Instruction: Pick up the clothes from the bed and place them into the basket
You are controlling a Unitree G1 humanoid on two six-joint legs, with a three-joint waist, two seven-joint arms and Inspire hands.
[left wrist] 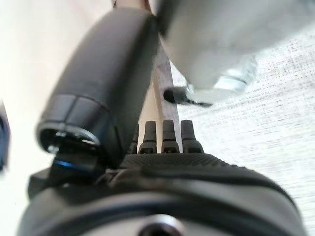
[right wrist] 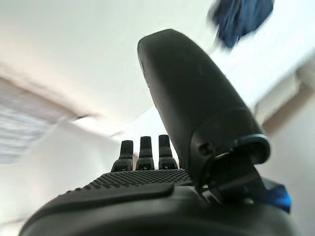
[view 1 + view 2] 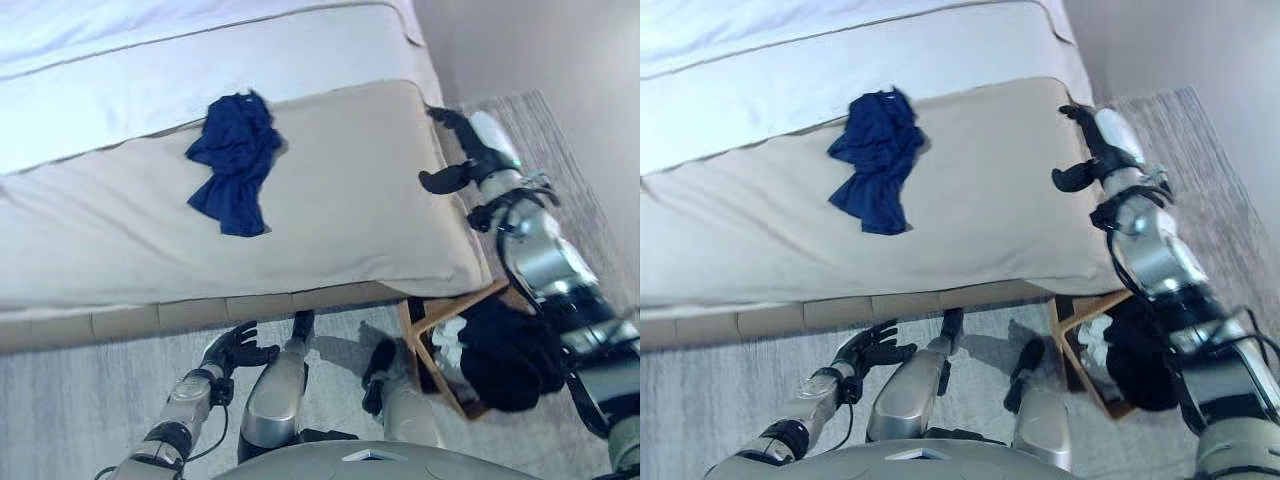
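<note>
- Left eye view: crumpled dark-blue cloth garment (image 3: pixel 236 163) lying on the beige bedspread of the wide bed (image 3: pixel 340 230), toward the far side, near the seam with the white sheet (image 3: pixel 150 70).
- Untouched by either hand; well apart from both.
- Wooden-framed basket (image 3: pixel 430 325) standing on the grey carpeted floor (image 3: pixel 70 410), just beside the bed's near right corner and partly hidden by the right arm.
- Inside the basket: a black bundle of cloth (image 3: pixel 510 355) filling most of the opening, with a small patch of white fabric (image 3: pixel 450 335) showing beside it.
- Right hand (image 3: pixel 462 150) raised at the bed's right edge, above the corner of the bedspread; fingers straight and spread, thumb out to the side, holding nothing.
- Same seen in the right wrist view: fingers (image 2: pixel 145 147) extended, the blue garment far off past the thumb.
- Left hand (image 3: pixel 235 350) low over the floor below the bed's near edge, fingers loosely relaxed and empty.
- Left wrist view: fingers (image 1: pixel 170 132) extended, nothing grasped.
</note>
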